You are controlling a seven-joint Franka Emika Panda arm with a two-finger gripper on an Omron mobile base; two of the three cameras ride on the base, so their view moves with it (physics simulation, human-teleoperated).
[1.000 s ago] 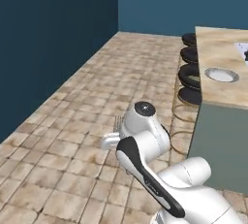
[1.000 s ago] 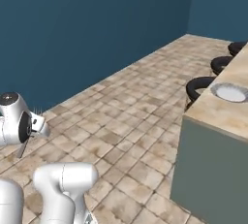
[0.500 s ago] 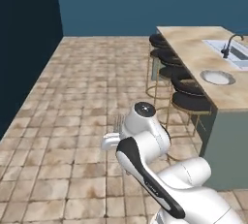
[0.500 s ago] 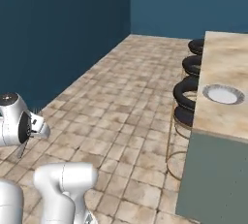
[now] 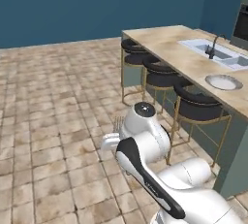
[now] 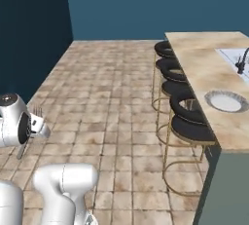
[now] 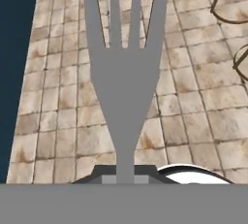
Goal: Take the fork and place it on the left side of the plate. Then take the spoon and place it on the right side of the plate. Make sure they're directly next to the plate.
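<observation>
My gripper is shut on the fork, a grey metal fork whose handle runs up from between the fingers and whose four tines point away over the tiled floor. In the right base view the fork's tines stick up beside the folded arm at the left, low and well away from the counter. The plate, round and grey with a pale centre, lies on the island counter near its front edge, also the plate. The spoon is out of view.
The island counter runs along the right with a sink and dark faucet behind the plate. Three black bar stools with gold legs line its near side. Tiled floor lies open to the left, bounded by blue walls.
Both base views have swung round with the base, bringing the counter, stools and sink further into the picture. The arm keeps its folded pose and the fork stays in the gripper.
</observation>
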